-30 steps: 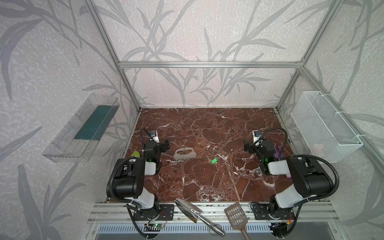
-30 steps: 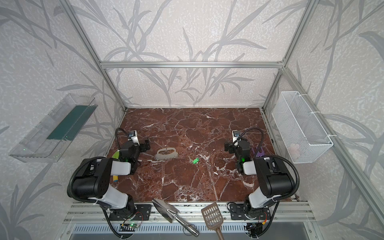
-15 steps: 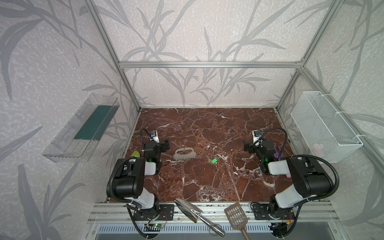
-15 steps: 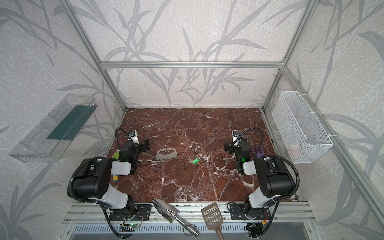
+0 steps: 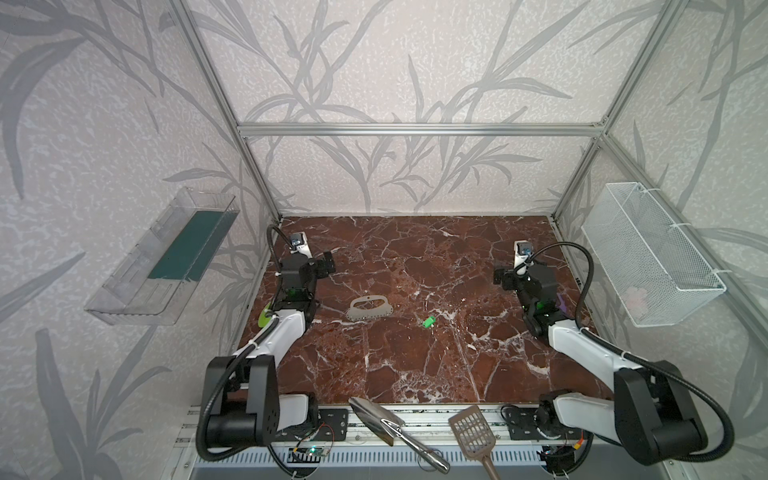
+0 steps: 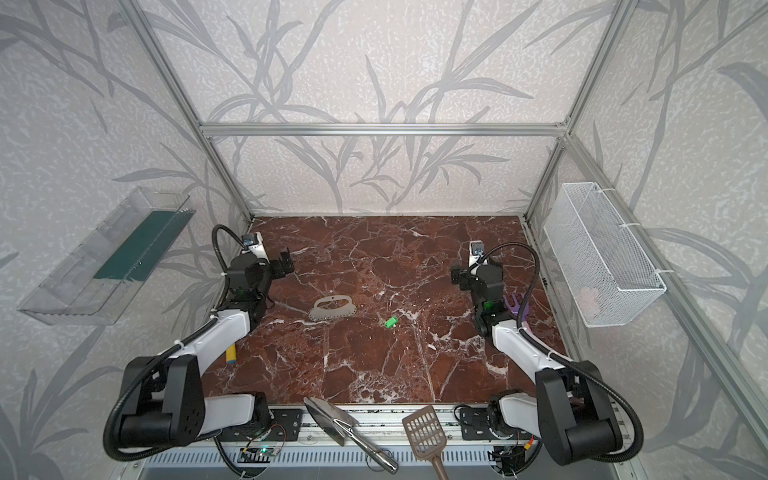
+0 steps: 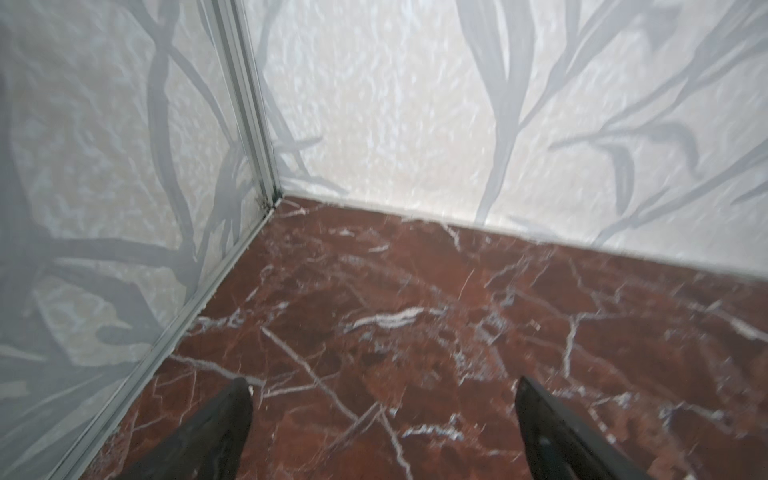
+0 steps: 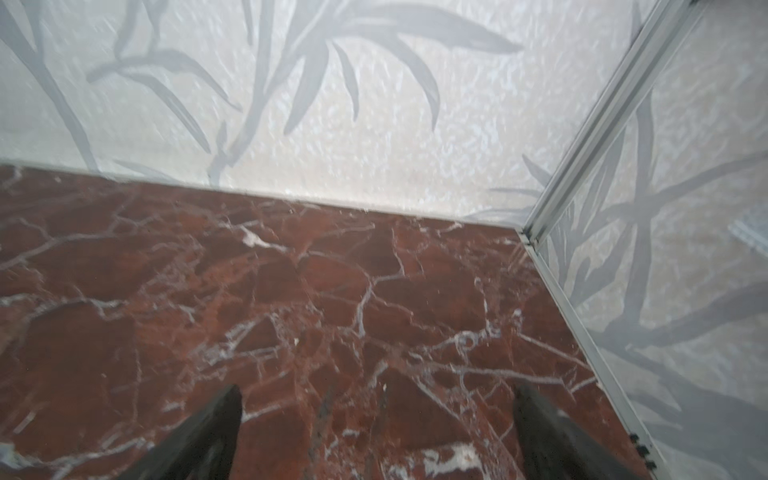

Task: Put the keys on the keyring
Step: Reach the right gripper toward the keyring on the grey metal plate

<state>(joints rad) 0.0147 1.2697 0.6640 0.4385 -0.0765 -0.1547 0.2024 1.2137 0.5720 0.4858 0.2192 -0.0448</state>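
The key, small with a bright green head, lies alone on the red marble floor near the middle in both top views. I cannot make out a keyring in any view. My left gripper hovers at the back left, well away from the key, open and empty. My right gripper stands at the back right, also open and empty. In the wrist views the left gripper and the right gripper show only bare marble between wide-apart fingers.
A beige scrubbing brush lies left of the key. A lime-green scoop and a yellow cylinder sit by the left arm, a purple rake by the right. A metal scoop and a brown slotted scoop rest on the front rail.
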